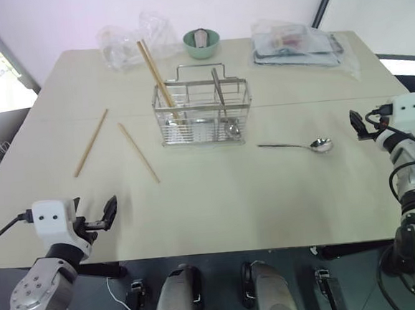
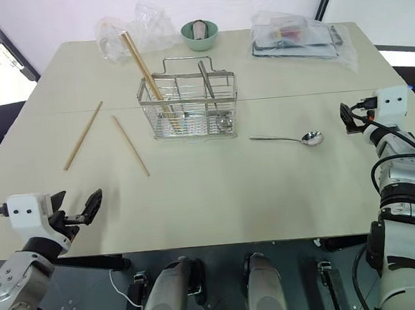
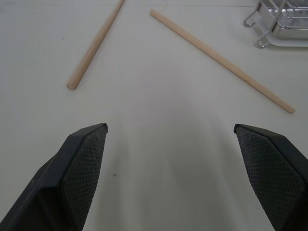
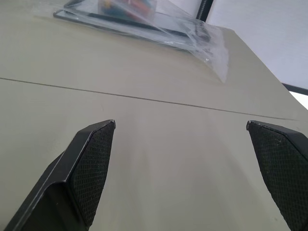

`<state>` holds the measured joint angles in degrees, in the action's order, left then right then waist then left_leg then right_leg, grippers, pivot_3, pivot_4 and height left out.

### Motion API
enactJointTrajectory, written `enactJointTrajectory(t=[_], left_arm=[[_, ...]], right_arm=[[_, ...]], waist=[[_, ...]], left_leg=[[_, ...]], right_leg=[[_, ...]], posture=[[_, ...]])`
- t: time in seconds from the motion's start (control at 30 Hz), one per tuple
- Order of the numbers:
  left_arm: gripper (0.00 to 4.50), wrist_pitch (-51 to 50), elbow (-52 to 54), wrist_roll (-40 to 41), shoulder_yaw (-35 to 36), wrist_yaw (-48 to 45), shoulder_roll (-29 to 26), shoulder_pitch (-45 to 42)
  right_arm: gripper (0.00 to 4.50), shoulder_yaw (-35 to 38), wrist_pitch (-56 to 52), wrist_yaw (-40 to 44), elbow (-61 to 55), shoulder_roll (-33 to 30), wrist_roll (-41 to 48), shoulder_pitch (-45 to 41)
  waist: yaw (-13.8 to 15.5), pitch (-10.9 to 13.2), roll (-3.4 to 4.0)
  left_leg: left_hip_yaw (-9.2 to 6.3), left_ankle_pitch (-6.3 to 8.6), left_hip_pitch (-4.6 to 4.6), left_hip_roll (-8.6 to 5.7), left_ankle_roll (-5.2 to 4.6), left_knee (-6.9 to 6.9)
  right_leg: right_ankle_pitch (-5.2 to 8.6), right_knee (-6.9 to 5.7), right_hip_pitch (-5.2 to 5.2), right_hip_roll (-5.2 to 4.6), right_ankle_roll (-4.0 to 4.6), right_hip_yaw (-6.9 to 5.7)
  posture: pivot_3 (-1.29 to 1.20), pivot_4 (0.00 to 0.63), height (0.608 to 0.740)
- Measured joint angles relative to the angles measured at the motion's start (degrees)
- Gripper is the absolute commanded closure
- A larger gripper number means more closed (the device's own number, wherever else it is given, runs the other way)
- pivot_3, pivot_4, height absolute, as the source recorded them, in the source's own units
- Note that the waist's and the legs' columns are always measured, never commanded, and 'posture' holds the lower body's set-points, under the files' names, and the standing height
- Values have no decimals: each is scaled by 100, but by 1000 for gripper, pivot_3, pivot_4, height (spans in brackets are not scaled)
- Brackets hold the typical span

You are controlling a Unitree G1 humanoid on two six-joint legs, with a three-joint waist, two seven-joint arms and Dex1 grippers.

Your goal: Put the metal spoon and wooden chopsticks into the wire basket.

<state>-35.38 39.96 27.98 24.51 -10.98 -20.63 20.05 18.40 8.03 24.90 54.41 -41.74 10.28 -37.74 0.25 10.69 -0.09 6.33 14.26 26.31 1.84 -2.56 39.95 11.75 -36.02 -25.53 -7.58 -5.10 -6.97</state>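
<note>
Holding two wooden chopsticks [image 1: 156,74] upright, wire basket [image 1: 203,112] — spoon [image 1: 297,146] outside

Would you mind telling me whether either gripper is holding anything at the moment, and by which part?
Nothing is held. The left gripper and right gripper are both open and empty above the table.

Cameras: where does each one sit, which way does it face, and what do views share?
Left eye, right eye: on the head, looking forward and down over the table; both arms show, left claw, right claw.
Left wrist: along the open left claw's fingers toward two wooden chopsticks and the wire basket.
Right wrist: along the open right claw's fingers toward the plastic-wrapped tray.
Shared: the loose chopsticks and basket appear in the eye and left wrist views.
</note>
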Motion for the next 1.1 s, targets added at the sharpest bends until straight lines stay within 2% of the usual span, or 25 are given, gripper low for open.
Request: enactJointTrajectory(t=[0.73, 0.9, 1.03, 1.1], left_arm=[[80, 84, -43, 10, 99, -21, 28, -211], [80, -134, -40, 567, 428, -206, -459, -757], [80, -737, 27, 1715, 784, -483, -1164, -1244], [80, -1125, 70, 2325, 789, -590, -1715, -1587]], right_arm=[[0, -7, 8, 16, 93, -1, -11, -60], [0, -185, -23, 352, 428, -118, -111, -635], [0, -436, -109, 1289, 493, -479, -174, -1443], [0, -656, -165, 2015, 502, -568, -230, -1714]], waist=[[-1, 0, 1], [-22, 5, 11], [-66, 9, 22], [-85, 9, 22]], left_leg=[[0, 0, 0, 0, 0, 1], [0, -1, 0, 0, 0, 3], [-7, -1, 0, 0, 1, 1], [-9, -1, -1, 0, 2, 1]], right_leg=[[0, 0, 1, 1, 0, -1], [0, -2, -1, 0, 0, 0], [-1, -2, 3, 1, -2, -3], [-1, 1, 6, 1, -2, -5]], posture=[[0, 150, 707], [0, 150, 707], [0, 150, 707], [0, 150, 707]])
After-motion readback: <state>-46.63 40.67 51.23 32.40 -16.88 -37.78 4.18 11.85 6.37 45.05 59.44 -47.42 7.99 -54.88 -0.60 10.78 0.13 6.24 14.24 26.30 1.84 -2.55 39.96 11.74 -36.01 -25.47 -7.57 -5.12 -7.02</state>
